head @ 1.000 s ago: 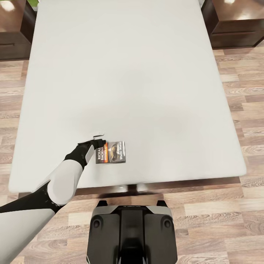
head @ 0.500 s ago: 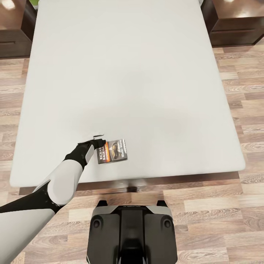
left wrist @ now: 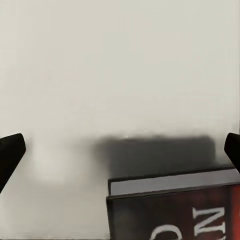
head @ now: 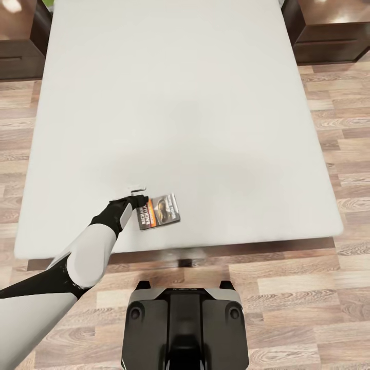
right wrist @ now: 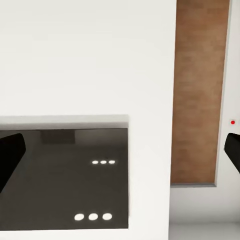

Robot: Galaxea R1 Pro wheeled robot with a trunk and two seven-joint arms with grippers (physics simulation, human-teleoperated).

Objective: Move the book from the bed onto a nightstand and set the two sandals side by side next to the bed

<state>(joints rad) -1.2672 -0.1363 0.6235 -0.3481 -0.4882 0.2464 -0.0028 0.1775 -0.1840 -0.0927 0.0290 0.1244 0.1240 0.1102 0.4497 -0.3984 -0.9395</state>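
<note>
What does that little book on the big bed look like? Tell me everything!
The book is a small thin paperback with a dark cover, a photo, an orange band and white letters. It lies flat and slightly crooked on the pale bed, near the foot edge. The left gripper is open right at its page-edge side.

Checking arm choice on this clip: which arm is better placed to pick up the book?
Left. Its gripper sits at the book on the bed, fingers spread wide. The right wrist camera faces a wall.
</note>
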